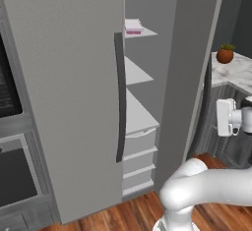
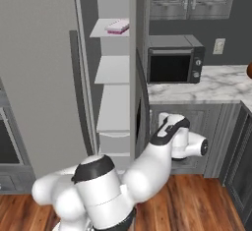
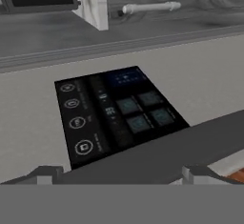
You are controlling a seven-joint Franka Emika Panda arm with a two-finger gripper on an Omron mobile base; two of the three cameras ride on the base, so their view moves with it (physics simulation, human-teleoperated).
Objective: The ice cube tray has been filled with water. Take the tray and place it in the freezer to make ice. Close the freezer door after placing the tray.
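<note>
The ice cube tray (image 1: 133, 26), upper centre, is pale pink-white on white shelves. The freezer door (image 1: 69, 97) is light grey with a dark handle (image 1: 119, 97). The countertop (image 2: 206, 85) is white-grey marbled; the floor (image 2: 197, 205) is reddish wood.

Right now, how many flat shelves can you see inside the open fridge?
3: top shelf holding the pink tray, middle shelf, lower shelf above the drawers. Others may be hidden higher up.

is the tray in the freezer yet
In. The thin pale pinkish-white ice cube tray lies on the top white shelf inside the tall light-grey freezer, whose door stands open.
</note>
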